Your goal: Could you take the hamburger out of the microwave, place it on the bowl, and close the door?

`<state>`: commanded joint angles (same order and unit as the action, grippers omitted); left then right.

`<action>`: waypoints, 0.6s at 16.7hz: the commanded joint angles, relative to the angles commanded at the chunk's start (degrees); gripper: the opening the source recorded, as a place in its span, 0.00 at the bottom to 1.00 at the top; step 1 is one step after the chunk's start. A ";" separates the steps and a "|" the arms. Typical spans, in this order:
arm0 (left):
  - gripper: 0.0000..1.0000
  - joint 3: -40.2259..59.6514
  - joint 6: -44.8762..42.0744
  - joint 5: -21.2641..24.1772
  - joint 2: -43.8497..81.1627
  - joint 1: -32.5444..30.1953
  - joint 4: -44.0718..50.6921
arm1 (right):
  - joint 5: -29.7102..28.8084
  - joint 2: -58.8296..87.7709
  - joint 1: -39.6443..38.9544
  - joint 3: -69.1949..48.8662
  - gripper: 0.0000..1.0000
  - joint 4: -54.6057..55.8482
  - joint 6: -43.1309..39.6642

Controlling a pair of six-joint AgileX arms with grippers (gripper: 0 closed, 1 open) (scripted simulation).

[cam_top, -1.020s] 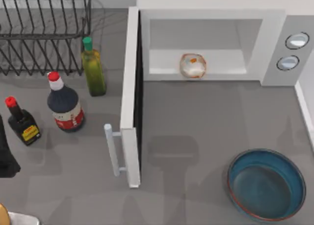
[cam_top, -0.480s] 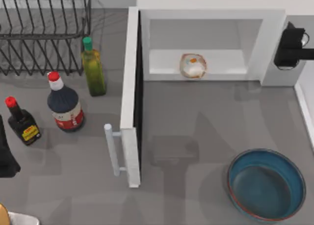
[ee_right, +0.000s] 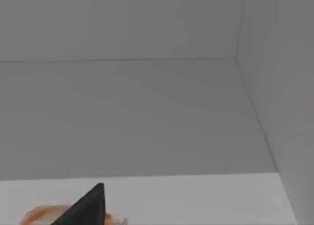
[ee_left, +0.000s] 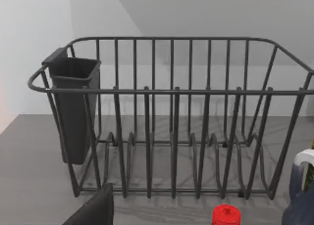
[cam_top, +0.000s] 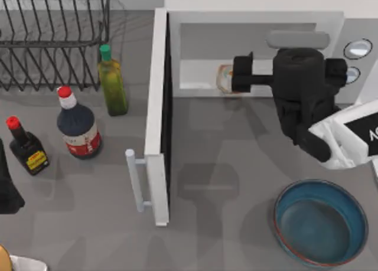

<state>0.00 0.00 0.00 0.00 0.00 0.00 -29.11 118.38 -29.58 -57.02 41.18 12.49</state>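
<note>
The white microwave [cam_top: 328,32] stands at the back with its door [cam_top: 157,117] swung wide open to the left. Inside the cavity lies the hamburger [cam_top: 224,80], partly covered by my right gripper [cam_top: 237,75]. That gripper reaches in from the right at cavity height, open, with its fingers just at the hamburger's right side. In the right wrist view a dark fingertip [ee_right: 91,203] stands above the hamburger's edge [ee_right: 41,214] against the white cavity wall. The blue bowl [cam_top: 321,222] sits empty at the front right. My left gripper [cam_top: 6,188] is parked at the left edge.
A black wire dish rack [cam_top: 53,41] fills the back left, also seen in the left wrist view [ee_left: 171,117]. A green-capped oil bottle [cam_top: 112,85], a large red-capped dark bottle [cam_top: 78,126] and a small one [cam_top: 26,150] stand left of the door.
My right arm has swung in from the right edge across the microwave's knob panel to the cavity opening, bringing its gripper up against the hamburger. The hamburger, door and bowl have not moved.
</note>
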 joint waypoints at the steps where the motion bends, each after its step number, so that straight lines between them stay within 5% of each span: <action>1: 1.00 0.00 0.00 0.00 0.00 0.00 0.00 | -1.15 4.68 -1.16 -2.24 1.00 1.62 0.49; 10: 1.00 0.00 0.00 0.00 0.00 0.00 0.00 | -6.53 26.80 -6.66 -12.78 1.00 9.22 2.82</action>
<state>0.00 0.00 0.00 0.00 0.00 0.00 -35.64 145.18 -36.24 -69.80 50.40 15.31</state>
